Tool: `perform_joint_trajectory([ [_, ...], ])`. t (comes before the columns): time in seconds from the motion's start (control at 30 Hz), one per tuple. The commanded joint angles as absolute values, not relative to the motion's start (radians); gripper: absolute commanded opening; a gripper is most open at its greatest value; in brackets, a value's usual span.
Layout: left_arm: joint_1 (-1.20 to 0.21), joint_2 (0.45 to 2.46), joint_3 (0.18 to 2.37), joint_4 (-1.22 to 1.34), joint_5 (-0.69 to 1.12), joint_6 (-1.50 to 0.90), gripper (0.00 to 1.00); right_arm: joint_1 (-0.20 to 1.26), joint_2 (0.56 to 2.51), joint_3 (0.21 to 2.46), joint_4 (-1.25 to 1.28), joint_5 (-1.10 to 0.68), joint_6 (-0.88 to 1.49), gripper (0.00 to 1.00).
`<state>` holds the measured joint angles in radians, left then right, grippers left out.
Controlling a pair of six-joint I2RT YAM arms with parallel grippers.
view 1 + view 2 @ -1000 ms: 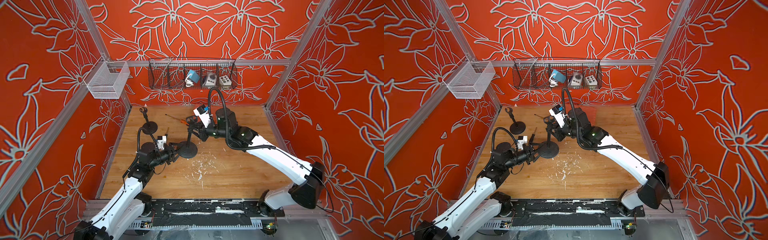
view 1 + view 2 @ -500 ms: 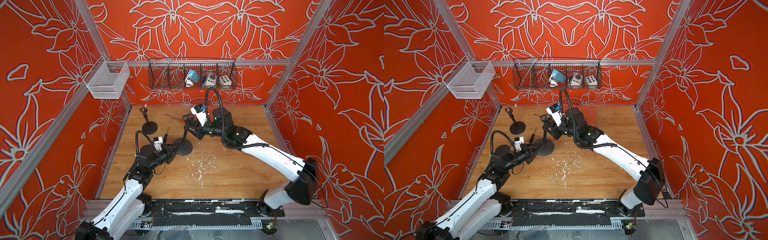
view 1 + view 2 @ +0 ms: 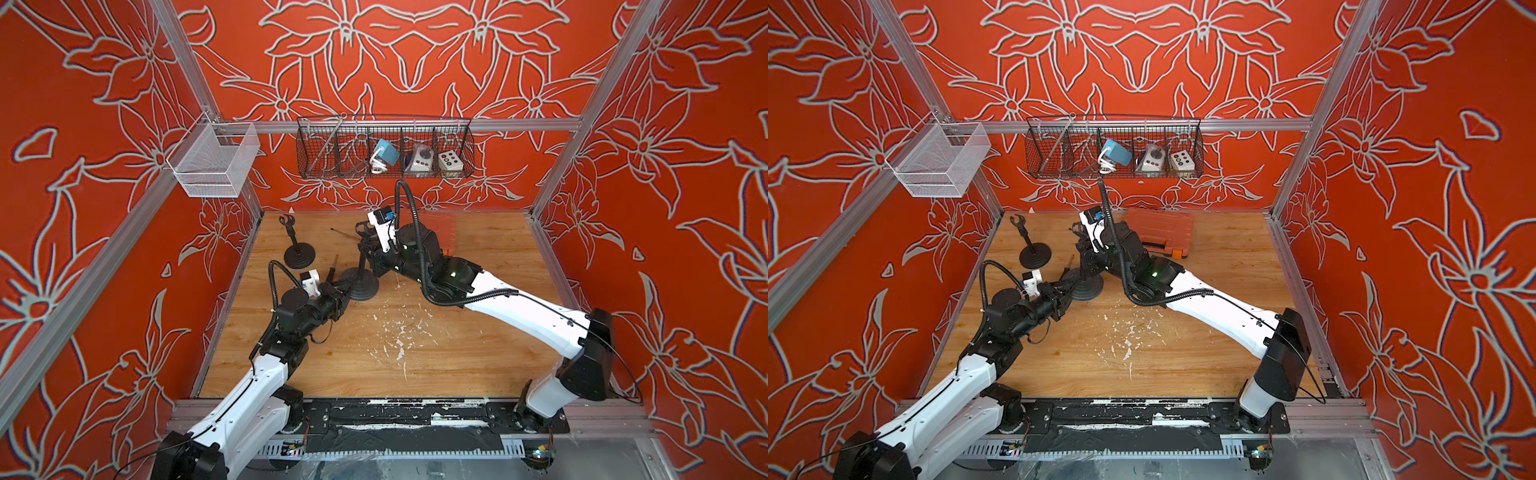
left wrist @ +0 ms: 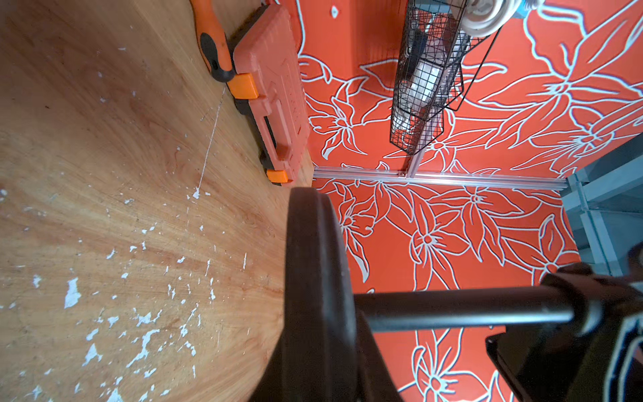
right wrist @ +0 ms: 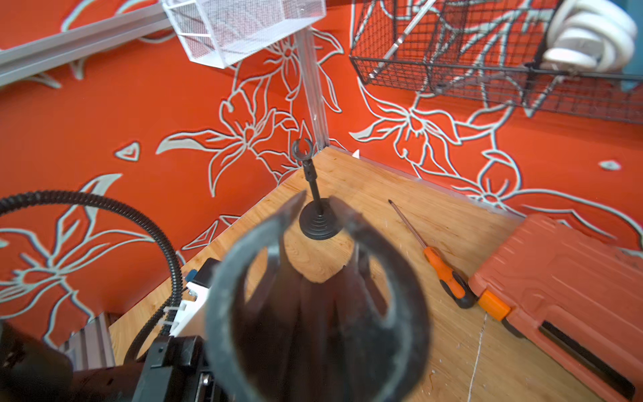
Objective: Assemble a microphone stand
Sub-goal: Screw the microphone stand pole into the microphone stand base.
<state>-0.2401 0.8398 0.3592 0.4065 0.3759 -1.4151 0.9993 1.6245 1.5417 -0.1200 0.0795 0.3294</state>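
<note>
Top views read as a clock on the table (image 3: 415,353), 12 = back wall. L gripper (image 3: 343,287) comes in well above the table from 7 o'clock. Its fingers (image 4: 377,365) sit one on each face of the stand base (image 3: 363,289) at the rim's 9 o'clock side, pinching it. Left wrist view: base is edge-on betw. the two dark fingers, and the pole (image 4: 452,308) runs straight out of its centre. The base is held well clear of the wood.

R gripper (image 3: 367,252) reaches in from 4 o'clock, fingers pressed onto the pole's upper end, just under the mic clip (image 3: 362,227). The clip sticks up past the fingertips. Right wrist view: clip is a big blurred ring w/ two prongs right in front of the lens, so exact contact pts are hidden.

Base, pole & clip are all matte black: round stepped base, thin straight pole w/ a collar near the top, open C-shaped clip. Pole stands roughly upright, base at approx 10 o'clock from table centre.

A 2nd stand (image 3: 299,259), same look, is upright and unheld further out toward 10 o'clock, near the L wall, apart from both grippers. A screwdriver (image 5: 447,275) w/ orange-black handle lies toward 12, beside an orange case (image 3: 1163,232). A wire basket (image 3: 316,153) hangs on the back wall. Any print on the boxes in it is too small to read.
</note>
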Motion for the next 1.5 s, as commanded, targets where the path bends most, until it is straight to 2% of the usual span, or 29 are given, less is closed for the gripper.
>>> perform_joint_trajectory([
  [0.0, -0.232, 0.853, 0.4, 0.491, 0.343, -1.44, 0.0, 1.002, 1.656, 1.594, -0.156, 0.147, 0.337, 0.0],
  [0.07, -0.229, 0.857, 0.397, 0.482, 0.326, -1.449, 0.0, 0.994, 1.665, 1.61, -0.16, 0.084, 0.323, 0.1],
  [0.2, -0.211, 0.856, 0.402, 0.448, 0.303, -1.451, 0.0, 0.945, 1.696, 1.651, -0.196, -0.096, 0.336, 0.49],
  [0.33, -0.175, 0.852, 0.423, 0.391, 0.288, -1.451, 0.0, 0.899, 1.705, 1.653, -0.195, -0.248, 0.357, 0.66],
  [0.4, -0.15, 0.857, 0.429, 0.397, 0.294, -1.454, 0.0, 0.879, 1.699, 1.636, -0.176, -0.32, 0.357, 0.71],
  [0.63, -0.053, 0.896, 0.441, 0.491, 0.374, -1.482, 0.0, 0.804, 1.642, 1.549, -0.152, -0.516, 0.288, 0.76],
  [1.0, 0.031, 0.981, 0.503, 0.59, 0.596, -1.472, 0.0, 0.656, 1.613, 1.441, -0.084, -0.815, 0.148, 0.69],
  [1.3, 0.03, 1.079, 0.563, 0.641, 0.748, -1.477, 0.0, 0.647, 1.664, 1.472, -0.055, -0.926, 0.04, 0.68],
  [1.4, 0.03, 1.114, 0.566, 0.692, 0.785, -1.502, 0.0, 0.648, 1.693, 1.489, -0.027, -0.886, 0.069, 0.66],
  [1.47, 0.03, 1.143, 0.575, 0.729, 0.813, -1.527, 0.0, 0.65, 1.703, 1.49, 0.001, -0.843, 0.085, 0.74],
])
